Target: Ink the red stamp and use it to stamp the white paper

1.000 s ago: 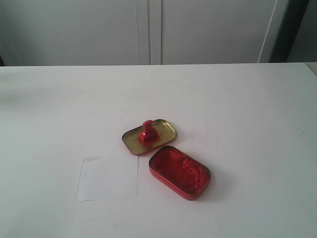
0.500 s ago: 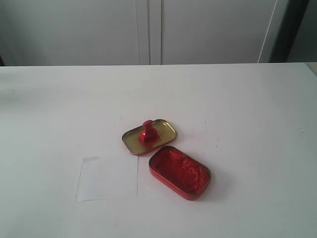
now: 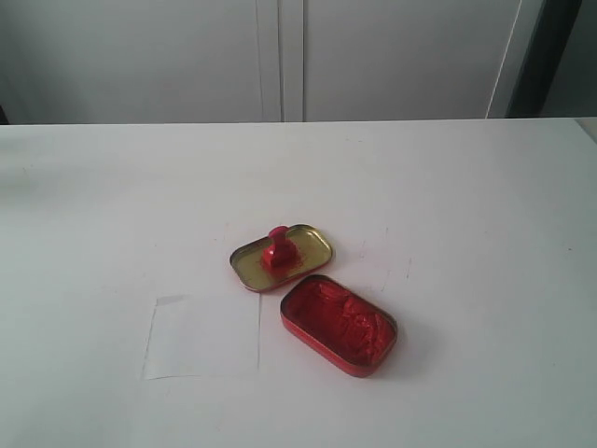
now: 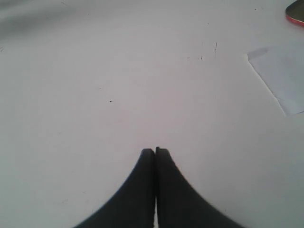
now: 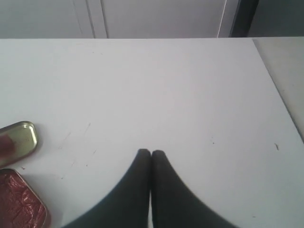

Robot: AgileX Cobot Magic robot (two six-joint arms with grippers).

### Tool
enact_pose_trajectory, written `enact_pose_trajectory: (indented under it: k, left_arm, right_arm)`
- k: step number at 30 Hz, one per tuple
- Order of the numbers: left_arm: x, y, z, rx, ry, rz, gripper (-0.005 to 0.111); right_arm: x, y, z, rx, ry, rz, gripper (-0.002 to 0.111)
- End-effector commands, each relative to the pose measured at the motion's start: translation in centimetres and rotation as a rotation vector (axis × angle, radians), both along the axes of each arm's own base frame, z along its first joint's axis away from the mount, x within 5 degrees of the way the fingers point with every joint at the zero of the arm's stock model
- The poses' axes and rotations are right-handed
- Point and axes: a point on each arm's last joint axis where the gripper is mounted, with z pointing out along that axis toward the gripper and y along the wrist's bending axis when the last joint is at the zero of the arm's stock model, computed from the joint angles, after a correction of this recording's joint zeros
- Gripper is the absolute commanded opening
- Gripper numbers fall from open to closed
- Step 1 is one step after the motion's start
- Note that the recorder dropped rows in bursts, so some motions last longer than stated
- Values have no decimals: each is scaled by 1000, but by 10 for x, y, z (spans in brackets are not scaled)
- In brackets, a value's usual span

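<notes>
The red stamp [image 3: 276, 251] stands upright on the gold tin lid [image 3: 308, 245] near the middle of the table. Just in front of it lies the open red ink tin [image 3: 339, 324], full of red ink. The white paper [image 3: 202, 336] lies flat to the left of the ink tin. Neither gripper shows in the exterior view. My left gripper [image 4: 155, 150] is shut and holds nothing, over bare table with a corner of the paper [image 4: 282, 78] off to one side. My right gripper [image 5: 150, 152] is shut and holds nothing, well apart from the lid [image 5: 18, 140] and ink tin [image 5: 19, 205].
The white table [image 3: 466, 205] ends at a far edge, with pale cabinet doors [image 3: 280, 56] behind it. In the right wrist view the table's side edge [image 5: 278, 95] runs close by.
</notes>
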Motion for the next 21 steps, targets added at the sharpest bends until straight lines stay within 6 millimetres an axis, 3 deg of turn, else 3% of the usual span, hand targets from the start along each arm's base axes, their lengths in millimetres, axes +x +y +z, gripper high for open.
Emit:
enact_pose_trajectory:
  k: [1,12,21]
  left_arm:
    - [0,0,-3,0,7,-6,0]
    - [0,0,-3,0,7,-6,0]
    - [0,0,-3,0,7,-6,0]
  right_arm:
    - [27,2,-4,1,101,-2,0]
    - [108,9,-25,-2,354,15,0]
    - [170,37,-37,-36,503,112,0]
